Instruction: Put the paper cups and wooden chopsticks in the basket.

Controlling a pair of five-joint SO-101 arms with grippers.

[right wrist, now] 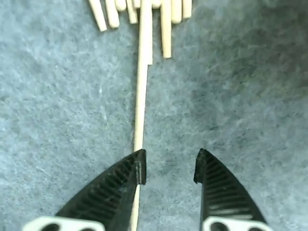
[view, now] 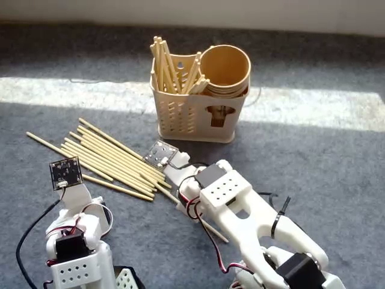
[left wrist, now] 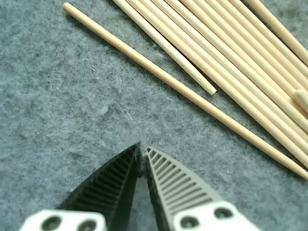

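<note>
Several wooden chopsticks [view: 111, 158] lie side by side on the grey carpet in front of the cream basket [view: 195, 111]. The basket holds stacked paper cups [view: 225, 71] and a bunch of upright chopsticks [view: 169, 66]. My left gripper [left wrist: 142, 150] is shut and empty, just above the carpet a short way from the nearest loose chopstick [left wrist: 183, 89]. My right gripper [right wrist: 168, 166] is open low over the carpet. One single chopstick [right wrist: 140, 110] runs along beside and under one of its fingers [right wrist: 126, 180], outside the gap. The ends of the other chopsticks [right wrist: 139, 9] lie beyond.
The basket stands at the back middle of the carpet, in a band of sunlight. Both arms [view: 240, 211] rise from the front edge, with cables [view: 30, 241] beside the left one. Bare carpet lies to the right of the basket and right arm.
</note>
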